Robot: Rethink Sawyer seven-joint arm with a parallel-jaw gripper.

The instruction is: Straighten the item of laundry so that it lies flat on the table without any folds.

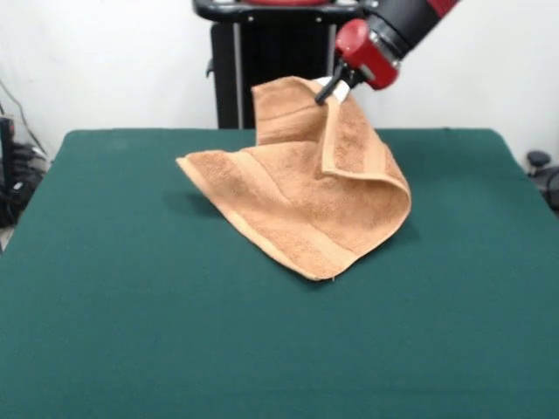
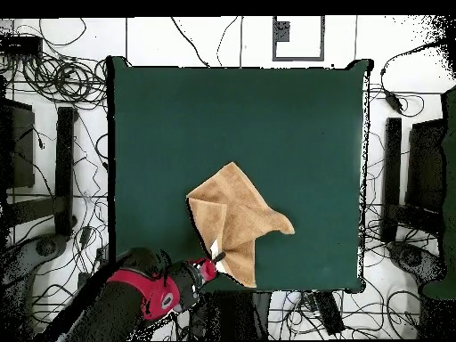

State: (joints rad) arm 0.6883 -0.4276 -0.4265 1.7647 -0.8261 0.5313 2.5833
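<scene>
The orange-tan terry towel [image 1: 306,196] hangs partly lifted over the green table [image 1: 131,332]. Its top corner is raised toward the robot's side and folded over itself, while its lower corner rests on the cloth. My gripper [image 1: 330,90] is shut on the towel's raised edge, high above the table's far edge. In the overhead view the towel [image 2: 236,214] lies crumpled in the near-robot half of the table [image 2: 178,116], and the gripper [image 2: 216,256] pinches its edge at the towel's bottom side. A small white bit shows by the gripper.
The robot's black pedestal [image 1: 262,70] stands behind the table's far edge. Cables and black stands [image 2: 64,169] surround the table on the floor. Dark equipment sits at the right of the table [image 1: 541,170].
</scene>
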